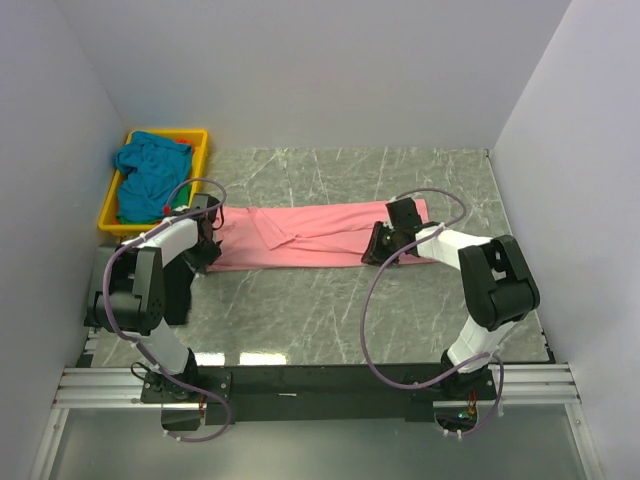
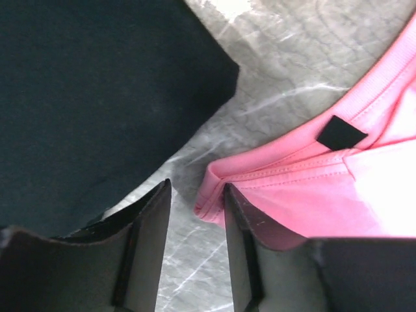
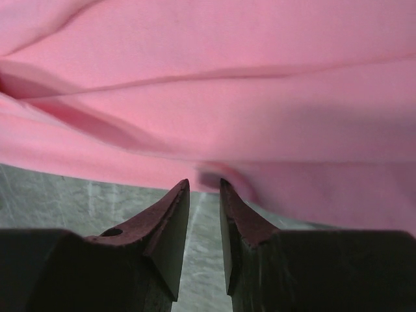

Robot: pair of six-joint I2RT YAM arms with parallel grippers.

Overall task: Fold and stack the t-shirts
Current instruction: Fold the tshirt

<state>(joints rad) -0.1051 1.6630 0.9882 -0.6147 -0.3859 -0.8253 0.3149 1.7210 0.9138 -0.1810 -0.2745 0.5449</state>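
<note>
From above, the salmon pink t-shirt (image 1: 300, 238) lies as a long band on the worktop (image 1: 320, 320), its long axis running left to right. The left hand (image 1: 207, 238) is at its left end, the right hand (image 1: 384, 245) at its near edge towards the right end. The teal t-shirt (image 1: 148, 170) is heaped in the yellow tray (image 1: 108, 218), far left.

Left wrist view: the hand is partly open and empty (the pink hem touches one fingertip).

Right wrist view: the fingers are narrowly parted and empty, with the cloth edge just beyond them.
</note>
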